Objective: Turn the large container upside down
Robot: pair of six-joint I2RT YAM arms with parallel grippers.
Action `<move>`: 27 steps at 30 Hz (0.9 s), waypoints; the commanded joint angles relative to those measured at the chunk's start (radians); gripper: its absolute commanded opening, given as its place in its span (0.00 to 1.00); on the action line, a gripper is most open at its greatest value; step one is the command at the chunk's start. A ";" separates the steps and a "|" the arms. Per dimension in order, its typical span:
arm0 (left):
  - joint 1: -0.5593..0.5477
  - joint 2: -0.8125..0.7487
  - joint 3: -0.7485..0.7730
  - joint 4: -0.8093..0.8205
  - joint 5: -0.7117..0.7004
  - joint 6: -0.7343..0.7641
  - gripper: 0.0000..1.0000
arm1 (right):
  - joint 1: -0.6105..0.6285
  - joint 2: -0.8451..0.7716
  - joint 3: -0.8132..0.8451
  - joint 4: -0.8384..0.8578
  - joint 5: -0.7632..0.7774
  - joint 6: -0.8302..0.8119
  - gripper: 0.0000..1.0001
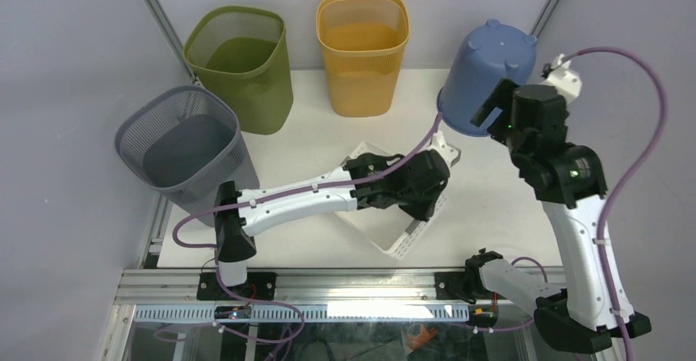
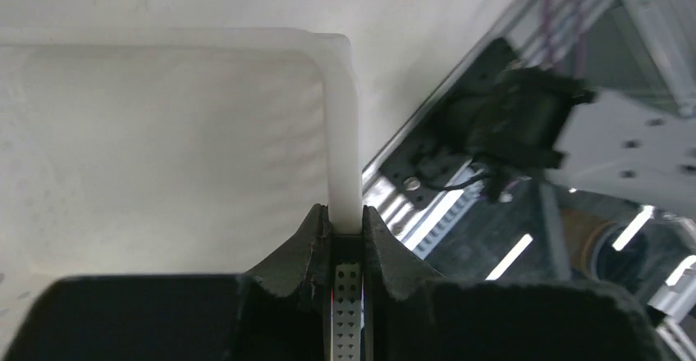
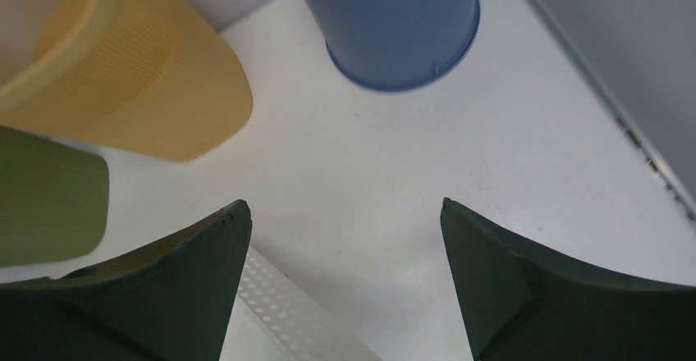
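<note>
Clamping white container (image 2: 343, 131) rim between left jaws

The left arm (image 1: 295, 199) and right arm (image 1: 584, 242) are white shells joined by black joint housings, each trailing a purple cable (image 1: 640, 160) fastened with white ties. A green light (image 1: 572, 174) glows on the right arm's black housing. The left end effector (image 2: 348, 234) and right end effector (image 3: 345, 230) have dark, matte, curved fingers (image 3: 525, 287).

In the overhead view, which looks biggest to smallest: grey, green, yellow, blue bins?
1. grey bin, though nearest the camera.
2. green bin.
3. yellow bin and blue bin look alike; unranked.
</note>
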 commanded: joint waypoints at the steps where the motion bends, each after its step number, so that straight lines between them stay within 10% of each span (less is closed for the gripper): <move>1: 0.080 -0.054 0.183 0.041 0.245 0.065 0.00 | -0.012 -0.012 0.216 -0.039 0.171 -0.120 0.90; 14: 0.335 -0.147 -0.108 0.999 0.968 -0.526 0.00 | -0.011 -0.027 0.317 -0.074 0.227 -0.168 0.90; 27: 0.410 -0.100 -0.502 1.701 1.015 -0.970 0.00 | -0.011 -0.024 0.246 -0.047 0.190 -0.174 0.90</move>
